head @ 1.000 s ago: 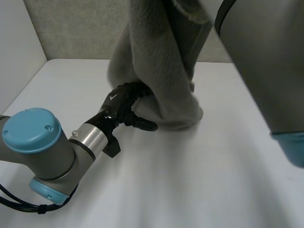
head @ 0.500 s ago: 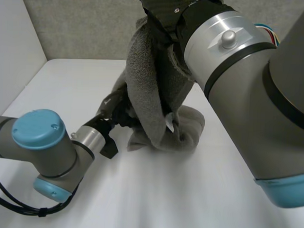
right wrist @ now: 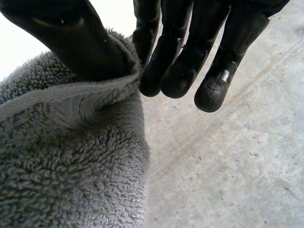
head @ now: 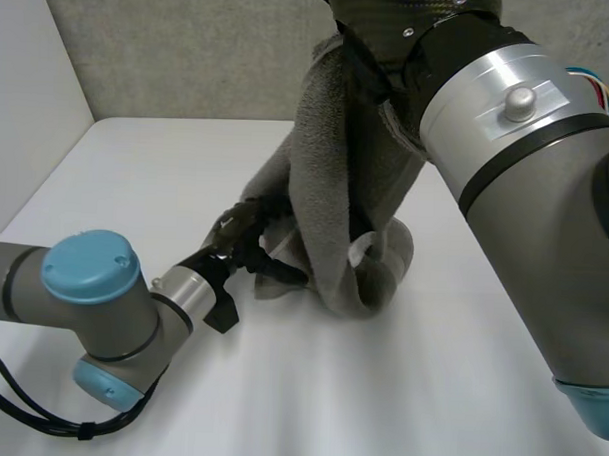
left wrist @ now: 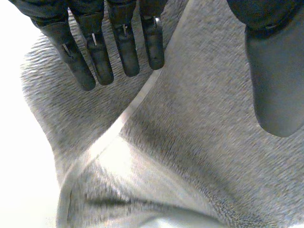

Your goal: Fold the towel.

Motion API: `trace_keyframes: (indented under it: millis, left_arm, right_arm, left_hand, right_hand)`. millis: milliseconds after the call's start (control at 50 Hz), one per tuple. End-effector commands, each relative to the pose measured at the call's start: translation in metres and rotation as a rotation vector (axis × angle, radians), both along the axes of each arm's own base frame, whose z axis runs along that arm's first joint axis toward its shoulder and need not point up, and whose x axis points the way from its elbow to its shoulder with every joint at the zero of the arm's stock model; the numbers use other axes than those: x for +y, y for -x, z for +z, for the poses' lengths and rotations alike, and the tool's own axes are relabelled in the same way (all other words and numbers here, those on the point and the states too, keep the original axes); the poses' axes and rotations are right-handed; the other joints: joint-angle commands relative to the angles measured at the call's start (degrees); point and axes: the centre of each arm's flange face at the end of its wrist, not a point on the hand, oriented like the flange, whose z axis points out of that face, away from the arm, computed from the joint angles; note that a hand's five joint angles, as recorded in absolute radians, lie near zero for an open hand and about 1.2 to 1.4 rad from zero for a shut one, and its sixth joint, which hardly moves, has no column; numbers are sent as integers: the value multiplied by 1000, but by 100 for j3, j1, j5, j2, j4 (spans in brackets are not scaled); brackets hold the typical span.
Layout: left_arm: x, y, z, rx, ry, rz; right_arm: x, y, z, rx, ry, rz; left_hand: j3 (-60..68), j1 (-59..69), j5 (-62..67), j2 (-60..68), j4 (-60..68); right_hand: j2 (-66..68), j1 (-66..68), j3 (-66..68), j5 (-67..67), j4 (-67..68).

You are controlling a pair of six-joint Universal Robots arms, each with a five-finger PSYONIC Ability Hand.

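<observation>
A grey towel (head: 331, 189) hangs from my right hand (head: 392, 16), which is raised high over the back of the table; its lower end rests bunched on the table. In the right wrist view the thumb and fingers (right wrist: 175, 47) pinch the towel's edge (right wrist: 71, 156). My left hand (head: 242, 241) sits low at the towel's near left side. In the left wrist view its fingers (left wrist: 123, 42) are straight and lie apart from the thumb (left wrist: 278, 80), over a hemmed fold of the towel (left wrist: 199, 142).
The white table (head: 429, 392) has free room in front of and to the right of the towel. A grey wall (head: 171, 53) runs along the back, and a white side panel (head: 29, 98) stands at the left. My big right arm (head: 546, 196) hangs over the table's right half.
My right hand has lowered the towel's top and carried it slightly to the right. My left hand moved down and its fingers straightened.
</observation>
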Motion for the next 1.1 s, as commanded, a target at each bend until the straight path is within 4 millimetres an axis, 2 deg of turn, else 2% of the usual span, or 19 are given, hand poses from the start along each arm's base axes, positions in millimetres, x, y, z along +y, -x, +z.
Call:
trace_keyframes:
  millis: [20, 300, 420, 520, 560, 600, 620, 660, 680, 720, 780, 820, 840, 860, 960, 1020, 1040, 1060, 1100]
  left_arm:
    - [-8, 6, -22, -92, 30, -10]
    - [4, 21, -34, -150, -6, -64]
    - [2, 22, -32, -152, -8, -66]
    - [-3, 21, -16, -154, -6, -58]
    - [-4, 20, -2, -158, 8, -59]
    - [-5, 12, 30, -159, 53, -42]
    - [-5, 12, 30, -159, 53, -42]
    - [-23, -14, 72, -130, 164, 45]
    - [-23, -14, 72, -130, 164, 45]
    - [-33, -39, 120, -94, 311, 127]
    - [-32, -48, 142, -80, 372, 155]
    - [-23, -63, 184, -33, 471, 196]
    - [-23, -63, 184, -32, 472, 196]
    - [-17, -70, 200, -20, 513, 213]
    - [0, -88, 232, -7, 597, 257]
    - [6, -92, 231, -22, 583, 255]
    - [6, -92, 231, -22, 583, 255]
    - [8, -91, 225, -35, 558, 232]
    - [8, -91, 215, -50, 528, 212]
  right_arm:
    - [1, 12, 5, -10, 8, -19]
    - [-1, 17, 4, -27, 8, -28]
    - [-3, 17, -1, -23, 3, -31]
    - [-8, 23, 4, -35, 18, -55]
    - [-10, 31, 15, -56, 44, -77]
    - [-12, 35, 20, -63, 56, -88]
    - [-12, 35, 20, -63, 56, -88]
    - [-14, 42, 31, -80, 86, -103]
    - [-14, 42, 31, -80, 86, -103]
    - [-15, 50, 44, -95, 119, -107]
    - [-16, 54, 49, -96, 136, -109]
    - [-17, 62, 54, -76, 153, -112]
    - [-17, 62, 54, -76, 153, -112]
    - [-19, 66, 56, -58, 149, -119]
    - [-35, 86, 56, 30, 93, -186]
    - [-52, 97, 42, 106, 11, -212]
    - [-61, 96, 27, 155, -47, -199]
    - [-62, 96, 27, 156, -48, -199]
    - [-77, 89, -11, 279, -175, -154]
  left_hand:
    - [132, 36, 178, 107, 105]
    - [502, 407, 548, 478, 475]
    - [5098, 5003, 5144, 5074, 5071]
    - [5109, 5013, 5155, 5084, 5082]
    - [5109, 5013, 5155, 5084, 5082]
    - [5109, 5013, 5155, 5084, 5082]
    - [5109, 5013, 5155, 5084, 5082]
    - [5109, 5013, 5155, 5084, 5082]
    - [5109, 5013, 5155, 5084, 5082]
    - [5109, 5013, 5155, 5084, 5082]
    - [5109, 5013, 5155, 5084, 5082]
    - [5109, 5013, 5155, 5084, 5082]
    - [5109, 5013, 5155, 5084, 5082]
    - [5109, 5013, 5155, 5084, 5082]
    - [5109, 5013, 5155, 5084, 5082]
    - [5109, 5013, 5155, 5084, 5082]
    - [5109, 5013, 5155, 5084, 5082]
    - [5109, 5013, 5155, 5084, 5082]
    - [5109, 5013, 5155, 5084, 5082]
  right_hand:
    - [351, 550, 300, 300, 372]
    - [351, 550, 300, 300, 372]
    - [351, 550, 300, 300, 372]
    - [351, 550, 300, 300, 372]
    - [351, 550, 300, 300, 372]
    - [351, 550, 300, 300, 372]
    - [351, 550, 300, 300, 372]
    - [351, 550, 300, 300, 372]
    - [351, 550, 300, 300, 372]
    - [351, 550, 300, 300, 372]
    - [351, 550, 300, 300, 372]
    - [351, 550, 300, 300, 372]
    - [351, 550, 300, 300, 372]
    - [351, 550, 300, 300, 372]
    - [351, 550, 300, 300, 372]
    - [351, 550, 300, 300, 372]
    - [351, 550, 300, 300, 372]
    - [351, 550, 300, 300, 372]
    - [351, 550, 300, 300, 372]
